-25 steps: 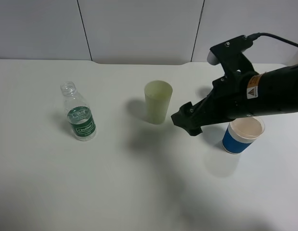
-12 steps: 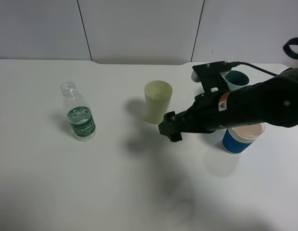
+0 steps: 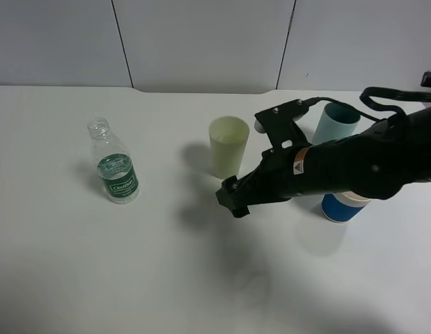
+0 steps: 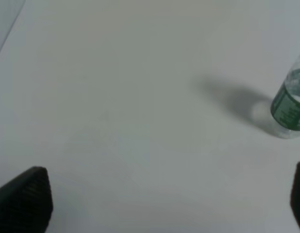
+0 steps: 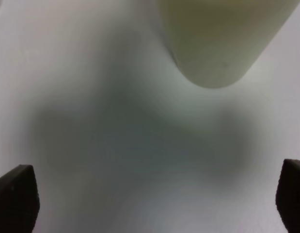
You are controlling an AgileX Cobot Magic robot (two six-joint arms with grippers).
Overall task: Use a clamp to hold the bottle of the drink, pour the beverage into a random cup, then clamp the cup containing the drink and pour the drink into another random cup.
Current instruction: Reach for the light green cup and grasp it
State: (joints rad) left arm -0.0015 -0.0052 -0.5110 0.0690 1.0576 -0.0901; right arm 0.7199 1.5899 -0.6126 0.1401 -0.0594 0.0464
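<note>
The uncapped clear bottle [image 3: 115,165] with a green label stands upright at the table's left; its lower part [image 4: 290,104] shows in the left wrist view. The pale yellow-green cup [image 3: 228,147] stands upright at the middle. My right gripper [image 3: 232,197] hovers just in front of this cup, slightly to its right, apart from it. In the right wrist view the cup's base [image 5: 213,43] lies ahead of the right gripper [image 5: 150,201], whose jaws stand wide apart and empty. The left gripper [image 4: 162,206] is open over bare table, the bottle off to one side. No liquid can be made out.
A teal cup [image 3: 335,123] stands behind the right arm. A blue-banded white cup [image 3: 338,207] is partly covered by that arm. The white table [image 3: 131,264] meets a grey panelled wall at the back. The left arm does not show in the exterior high view.
The right arm has swung left and down across the table, from beside the blue-banded cup to just in front of the yellow-green cup, uncovering the teal cup. Bottle and cups have not moved.
</note>
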